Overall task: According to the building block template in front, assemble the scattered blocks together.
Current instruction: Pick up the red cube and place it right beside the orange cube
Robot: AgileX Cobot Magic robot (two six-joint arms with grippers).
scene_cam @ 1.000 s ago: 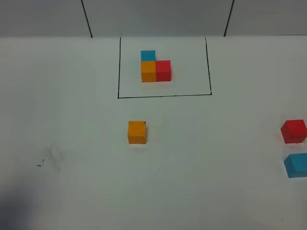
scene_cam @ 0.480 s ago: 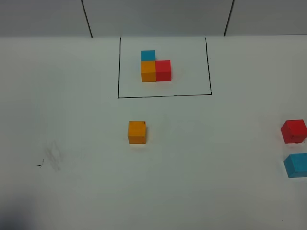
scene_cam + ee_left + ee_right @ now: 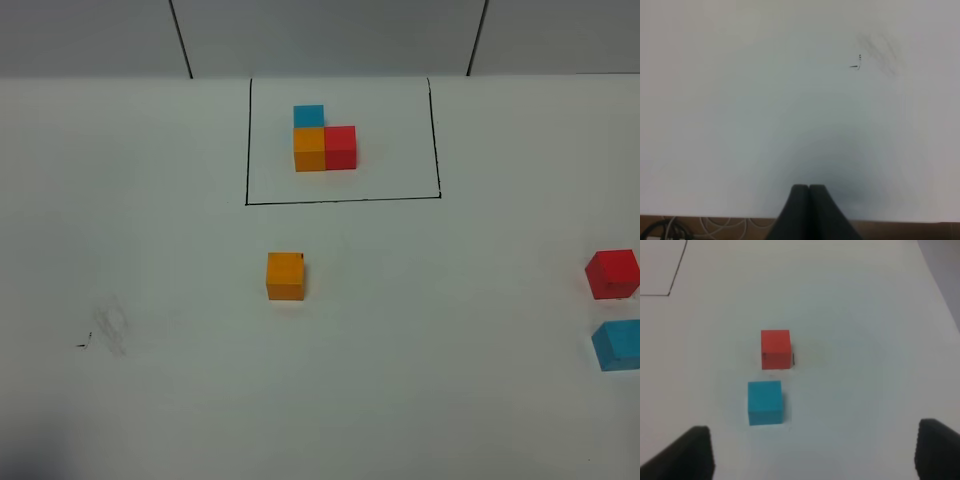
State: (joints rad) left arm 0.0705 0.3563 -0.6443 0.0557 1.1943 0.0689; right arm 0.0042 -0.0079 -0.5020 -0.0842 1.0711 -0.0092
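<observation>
Since the earlier frame, only a dark shadow at the near left corner of the table (image 3: 450, 420) has faded; no block has moved.

The left pincer (image 3: 809, 189) is clenched on nothing and hangs over bare table near a faint grey smudge (image 3: 880, 50). The right pincer (image 3: 815, 452) is spread wide and empty. The loose blue block (image 3: 765, 402) lies just ahead of its gap, and the loose red block (image 3: 775, 349) just beyond that, the two not touching. Neither pincer shows in the overhead view.

The template (image 3: 325, 143), an L of blue, orange and red cubes, sits inside a black outline (image 3: 340, 199) at the far middle of the table. The loose orange block (image 3: 285, 275) lies on the near side of that outline, close to its left part. The red and blue blocks lie well to the right of the outline, at the edge of the overhead view.

By the look of it, assembly has not begun: no loose blocks touch, and all three are yet to be gathered into the L.
</observation>
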